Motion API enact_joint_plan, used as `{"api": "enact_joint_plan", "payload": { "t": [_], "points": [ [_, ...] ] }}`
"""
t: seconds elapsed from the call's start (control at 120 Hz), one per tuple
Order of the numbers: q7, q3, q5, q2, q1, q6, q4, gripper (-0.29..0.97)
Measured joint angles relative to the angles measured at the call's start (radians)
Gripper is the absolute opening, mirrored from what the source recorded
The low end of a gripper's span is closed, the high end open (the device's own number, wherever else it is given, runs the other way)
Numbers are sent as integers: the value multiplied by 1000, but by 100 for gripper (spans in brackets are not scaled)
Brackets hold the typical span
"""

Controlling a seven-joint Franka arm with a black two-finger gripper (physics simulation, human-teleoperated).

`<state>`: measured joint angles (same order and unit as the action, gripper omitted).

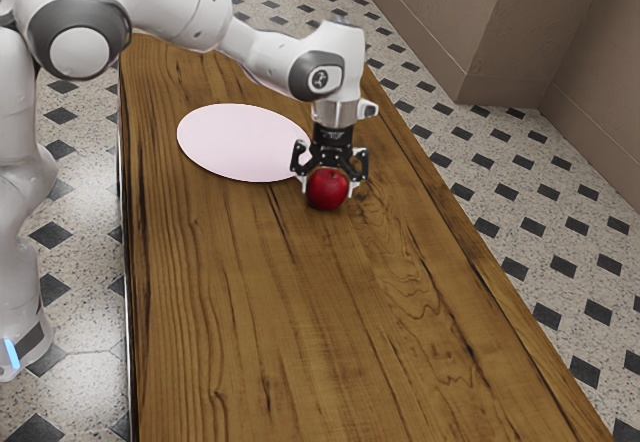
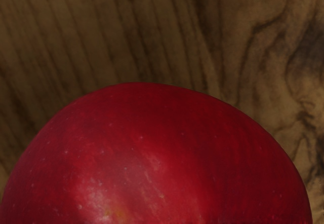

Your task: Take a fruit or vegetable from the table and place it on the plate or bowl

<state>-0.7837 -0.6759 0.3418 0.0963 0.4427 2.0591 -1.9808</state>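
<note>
Low over the apple (image 1: 327, 192) on the table (image 1: 300, 312), just beside the plate (image 1: 235, 137). Cannot tell of the gripper (image 1: 328, 170): clenched or loose. Probably firm, smooth, slippery, fairly light; best pinched across the widest middle, squarely.

The white arm (image 1: 200, 7) comes in from the exterior view's left, bent over the long wooden table (image 1: 300, 312). Its black gripper (image 1: 328, 172) points straight down, right over the top of a red apple (image 1: 327, 192). The apple is just beside the rim of a flat, pale pink plate (image 1: 240, 140), on the exterior view's right of it. Black-and-white tiled floor (image 1: 540, 212) surrounds the table.
</note>
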Motion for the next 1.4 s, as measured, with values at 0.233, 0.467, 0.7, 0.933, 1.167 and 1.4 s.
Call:
{"api": "enact_joint_plan", "payload": {
  "t": [0.233,0.467,0.7,0.933,1.167,1.4],
  "points": [
    [-5,-1,12,-2,-4,8,0,44],
    [-21,-5,-7,-46,7,6,-3,29],
    [-37,-55,-42,-194,43,-1,-87,26],
    [-58,-54,-128,-321,-143,-12,-135,27],
    [-70,-51,-175,-358,-232,-36,-148,27],
    [-71,-55,-186,-360,-289,-52,-148,27]
  ]
}}
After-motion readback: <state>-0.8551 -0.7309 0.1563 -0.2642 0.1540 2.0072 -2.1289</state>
